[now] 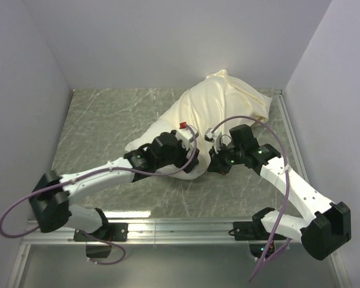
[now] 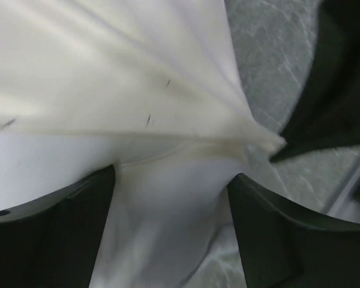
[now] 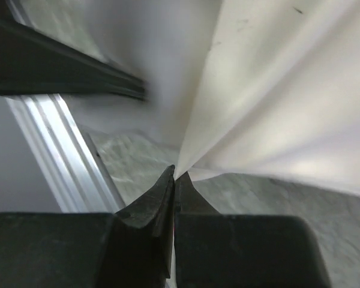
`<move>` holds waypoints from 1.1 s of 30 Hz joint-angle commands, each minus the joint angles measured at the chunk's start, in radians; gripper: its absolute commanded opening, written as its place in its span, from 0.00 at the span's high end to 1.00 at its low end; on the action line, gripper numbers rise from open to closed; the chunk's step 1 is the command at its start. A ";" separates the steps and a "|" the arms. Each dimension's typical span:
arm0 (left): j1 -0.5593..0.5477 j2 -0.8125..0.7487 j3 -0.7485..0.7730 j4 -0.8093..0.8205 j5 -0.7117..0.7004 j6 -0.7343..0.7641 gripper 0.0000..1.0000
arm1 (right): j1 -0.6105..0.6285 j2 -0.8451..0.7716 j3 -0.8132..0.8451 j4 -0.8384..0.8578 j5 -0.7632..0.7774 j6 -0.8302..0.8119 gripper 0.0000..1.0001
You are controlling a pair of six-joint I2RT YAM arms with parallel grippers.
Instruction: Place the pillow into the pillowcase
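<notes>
The cream pillowcase (image 1: 228,102) lies bulging at the back right of the table, its mouth toward the arms. In the left wrist view its hem (image 2: 168,153) crosses the frame, and the white pillow (image 2: 168,210) bulges out below it. My left gripper (image 2: 174,175) is open, its fingers wide apart on either side of that pillow end. From above, the left gripper (image 1: 189,157) sits at the near end of the bundle. My right gripper (image 3: 175,173) is shut on a pinched corner of the pillowcase (image 3: 276,90) edge, just right of the left one (image 1: 215,157).
The marbled grey-green table (image 1: 108,126) has plain walls on three sides. An aluminium rail (image 1: 180,225) runs along the near edge and another along the right side (image 1: 288,132). The right arm's dark body (image 2: 336,90) is close to the left gripper.
</notes>
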 commanded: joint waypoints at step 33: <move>0.403 -0.234 -0.119 -0.179 0.666 0.050 0.04 | 0.143 0.138 0.553 -0.318 0.442 -0.194 0.24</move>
